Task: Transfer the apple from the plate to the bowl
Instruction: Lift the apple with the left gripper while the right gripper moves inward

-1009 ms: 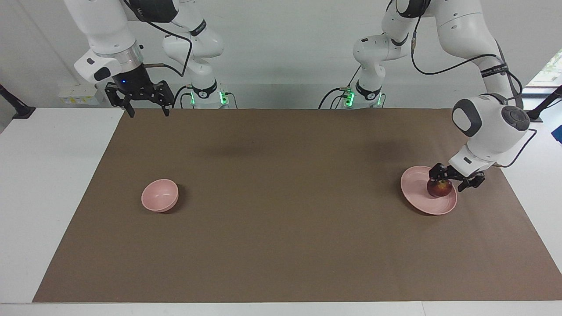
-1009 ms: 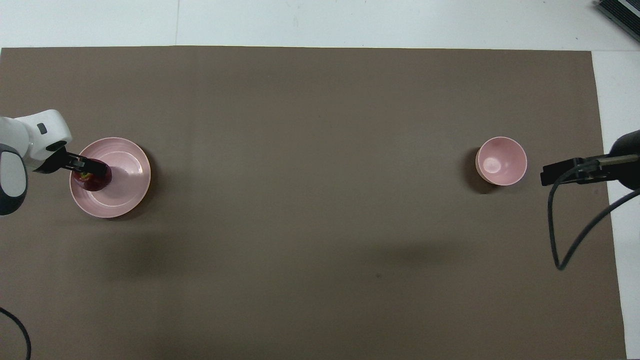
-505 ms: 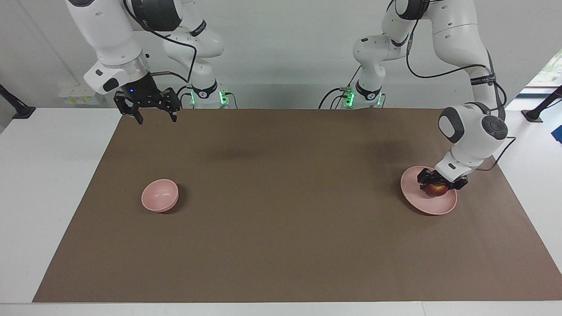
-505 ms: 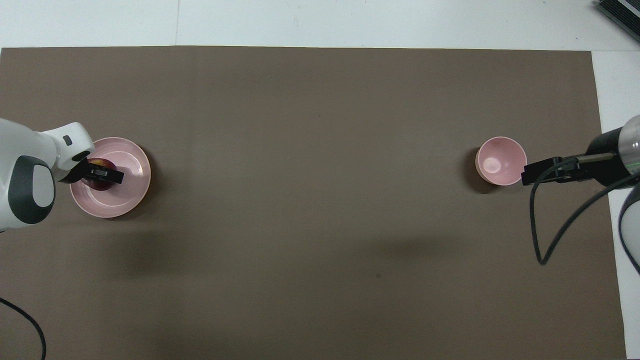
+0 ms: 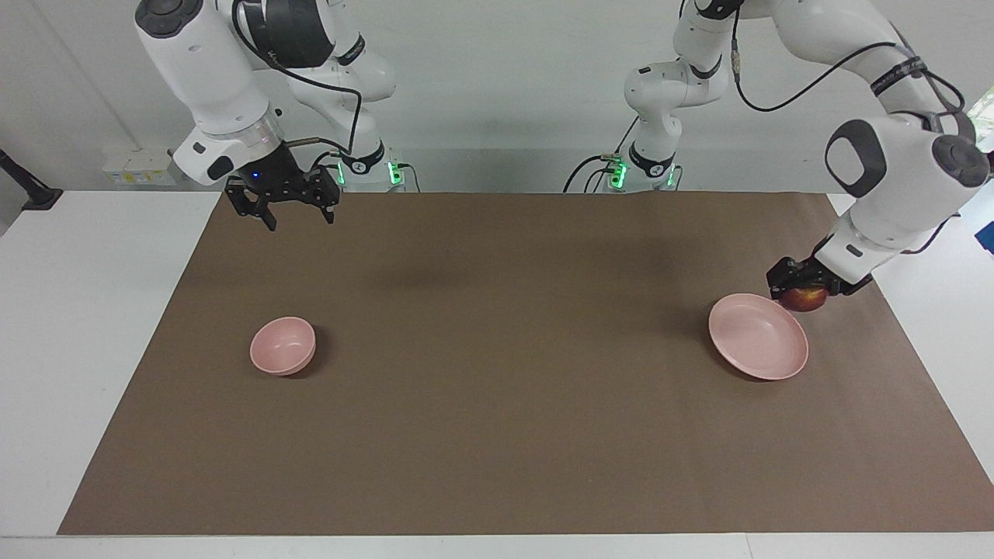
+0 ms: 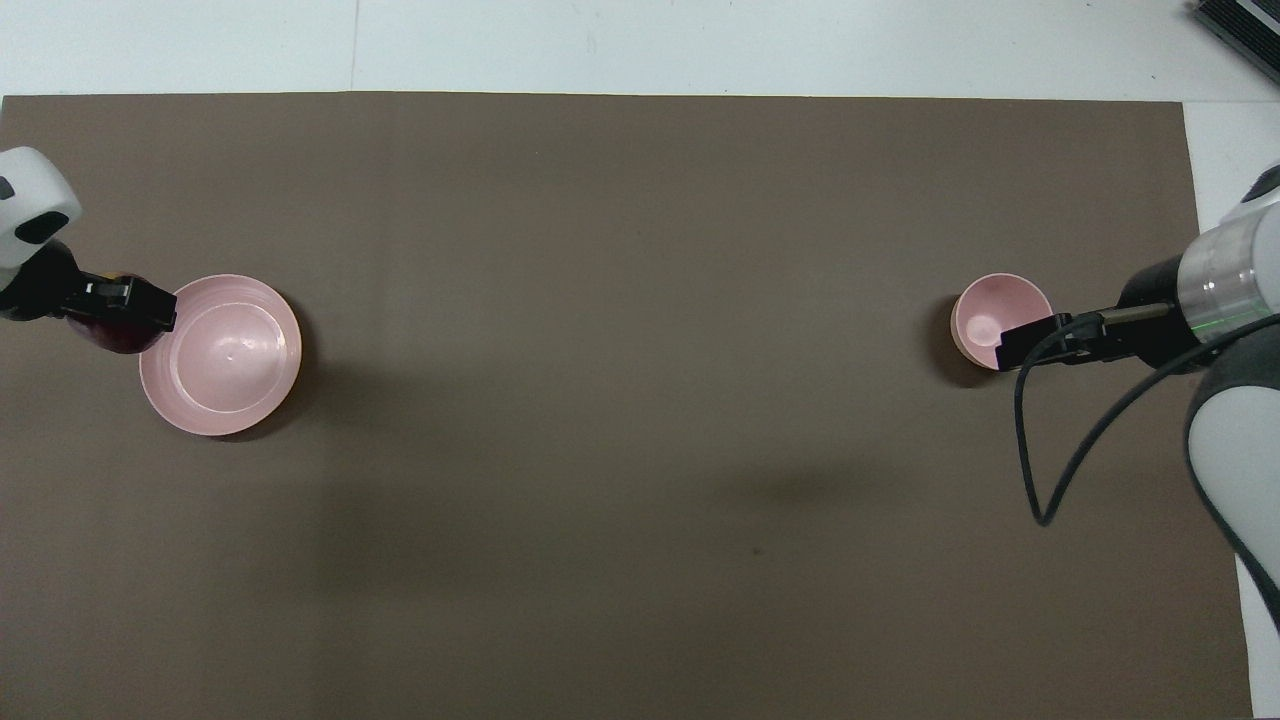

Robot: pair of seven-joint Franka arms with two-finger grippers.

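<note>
My left gripper [image 5: 801, 289] [image 6: 115, 318] is shut on the dark red apple [image 5: 804, 298] [image 6: 112, 337] and holds it in the air just off the rim of the pink plate [image 5: 757, 336] [image 6: 222, 355], at the left arm's end of the table. Nothing lies on the plate. The small pink bowl [image 5: 283, 345] [image 6: 990, 315] stands at the right arm's end. My right gripper [image 5: 294, 218] [image 6: 1025, 342] hangs open high over the mat, with nothing between its fingers.
A brown mat [image 5: 497, 373] covers most of the white table [image 5: 93, 310]. Both arm bases [image 5: 365, 167] stand at the table's edge nearest the robots. A cable [image 6: 1060, 440] loops down from the right wrist.
The left gripper closed on the apple, lifted it off the plate and carried it outward past the plate's rim. The right gripper drifted toward the bowl, staying open.
</note>
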